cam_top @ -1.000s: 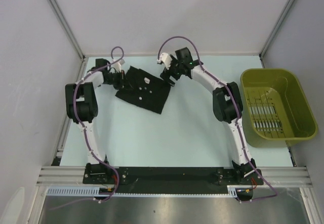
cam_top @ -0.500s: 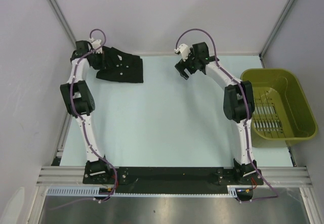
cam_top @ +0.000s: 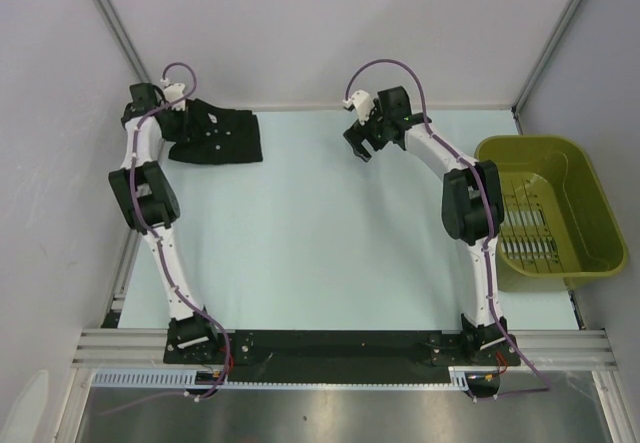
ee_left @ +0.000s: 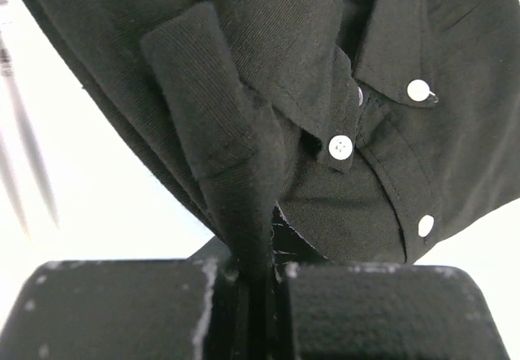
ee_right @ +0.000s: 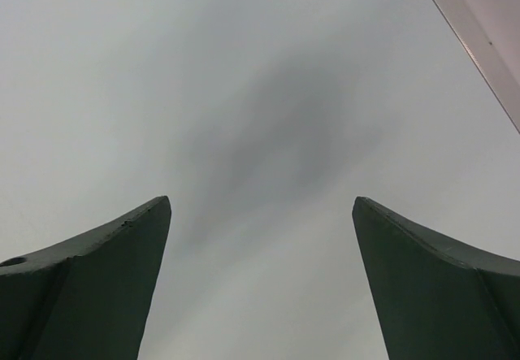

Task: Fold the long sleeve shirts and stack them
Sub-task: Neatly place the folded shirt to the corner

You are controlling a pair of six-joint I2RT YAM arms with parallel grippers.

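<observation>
The left gripper (ee_left: 258, 275) is clamping the folded black soft-fabric long sleeve shirt (cam_top: 222, 136) at the far left corner of the pale green table (cam_top: 330, 233); it probably needs laying flat before release; the right gripper (ee_right: 261, 206) is hanging apart, empty

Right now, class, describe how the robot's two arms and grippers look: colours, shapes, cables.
The left arm and right arm have slim white links, bulky black joints and black bases. A purple cable runs along each, looping above the wrist. The left gripper has blocky black fingers with scuffed edges; the right gripper has dark tapering ones.
</observation>
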